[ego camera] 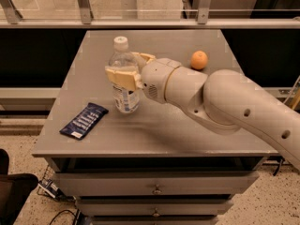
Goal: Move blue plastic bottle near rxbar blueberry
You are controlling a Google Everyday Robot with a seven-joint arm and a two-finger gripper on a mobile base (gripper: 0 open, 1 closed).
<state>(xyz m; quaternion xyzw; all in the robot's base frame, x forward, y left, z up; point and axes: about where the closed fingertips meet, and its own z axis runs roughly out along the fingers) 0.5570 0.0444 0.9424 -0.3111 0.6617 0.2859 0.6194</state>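
The blue plastic bottle [124,86] is a clear bottle with a white cap and a white-and-bluish label. It stands upright at the middle left of the grey table [159,130]. My gripper [130,68] is shut on the bottle's upper body, with one cream finger [121,75] across its front and the other behind it. The rxbar blueberry [84,120], a flat navy wrapper with white lettering, lies near the table's front left edge, a short way down and left of the bottle's base.
A round orange fruit [199,60] sits at the back right of the table. My white arm [225,102] crosses the right half of the table. Drawers [157,189] are below the front edge. A rail and glass run behind the table.
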